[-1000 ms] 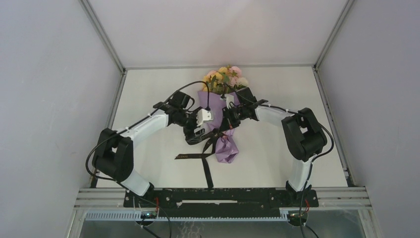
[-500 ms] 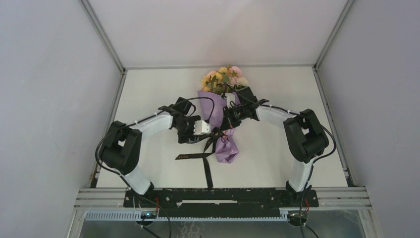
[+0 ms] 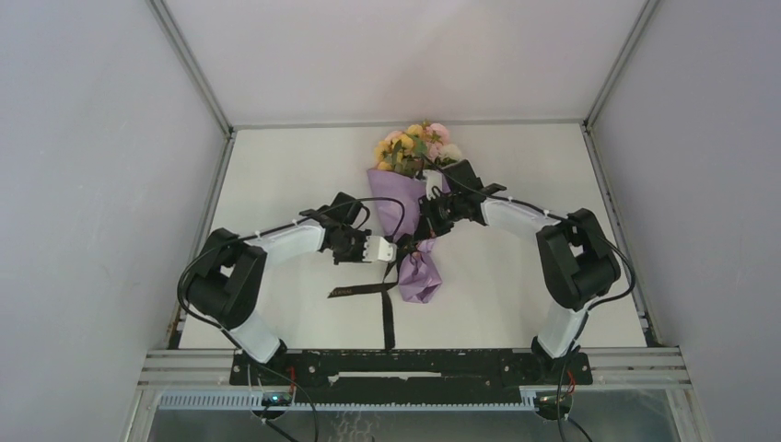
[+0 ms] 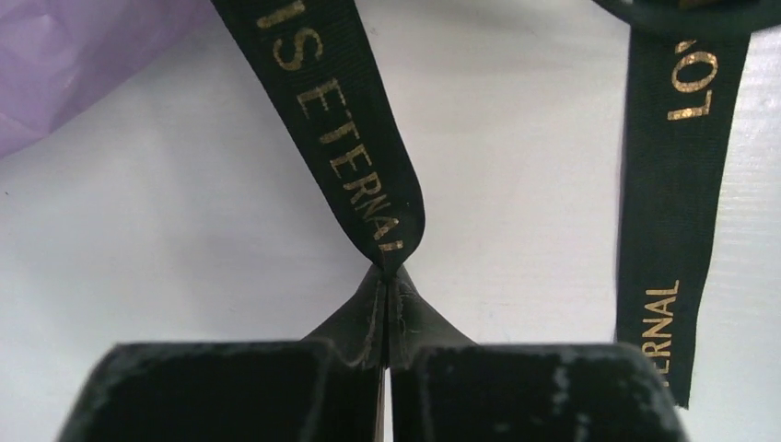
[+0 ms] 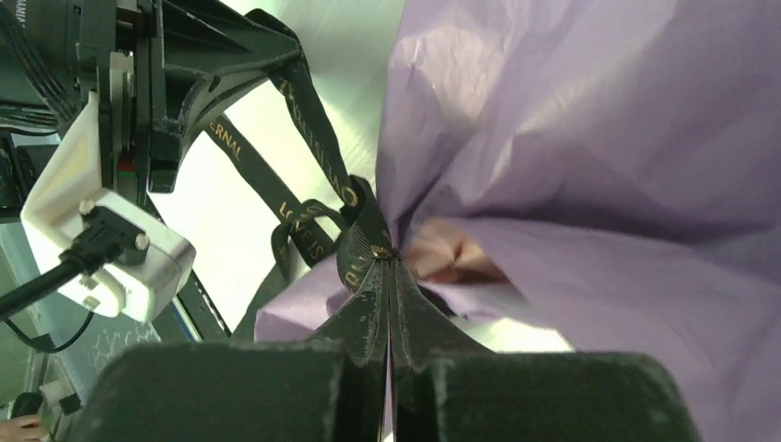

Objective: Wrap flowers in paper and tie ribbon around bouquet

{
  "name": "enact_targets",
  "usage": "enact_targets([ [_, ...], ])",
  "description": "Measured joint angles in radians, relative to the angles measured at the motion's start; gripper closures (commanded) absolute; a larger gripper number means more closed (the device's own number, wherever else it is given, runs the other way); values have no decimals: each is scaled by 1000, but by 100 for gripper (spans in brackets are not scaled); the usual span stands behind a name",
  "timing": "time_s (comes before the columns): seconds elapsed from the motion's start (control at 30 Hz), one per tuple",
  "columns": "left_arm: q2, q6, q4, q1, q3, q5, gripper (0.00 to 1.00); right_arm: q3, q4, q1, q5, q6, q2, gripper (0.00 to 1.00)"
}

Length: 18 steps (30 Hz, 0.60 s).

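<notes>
The bouquet lies on the table with its flowers (image 3: 416,147) at the far end and the stems inside the lilac paper (image 3: 422,276) cone. The black ribbon (image 3: 355,291) with gold lettering crosses the cone's narrow waist, and two tails trail toward the near edge. My left gripper (image 3: 397,249) sits just left of the waist. Its jaws are shut on a fold of the ribbon (image 4: 355,166) in the left wrist view, at the left gripper (image 4: 387,281). My right gripper (image 5: 390,267) is shut on another ribbon (image 5: 355,235) loop against the paper (image 5: 599,138).
A loose ribbon tail (image 4: 677,184) lies flat on the white table (image 4: 516,138) beside the pinched fold. The left arm's white camera block (image 5: 101,244) is close to the right gripper. Grey walls (image 3: 101,184) enclose the table on the sides and back.
My left gripper was open beside the bouquet; it has dropped to the ribbon left of the waist and shut on it. The right gripper has stayed shut in place.
</notes>
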Motion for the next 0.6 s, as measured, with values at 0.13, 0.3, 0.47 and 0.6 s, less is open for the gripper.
enact_targets([
  [0.13, -36, 0, 8, 3, -34, -24, 100, -45, -1, -23, 27, 19, -58, 100],
  [0.3, -81, 0, 42, 6, -71, -42, 100, -97, -3, -57, 48, 45, -84, 100],
  [0.47, -103, 0, 72, 6, -97, -45, 100, -111, -13, -58, 64, 58, -84, 100],
  [0.6, -106, -1, 85, 6, -97, -47, 100, -111, -5, -51, 66, 59, -84, 95],
])
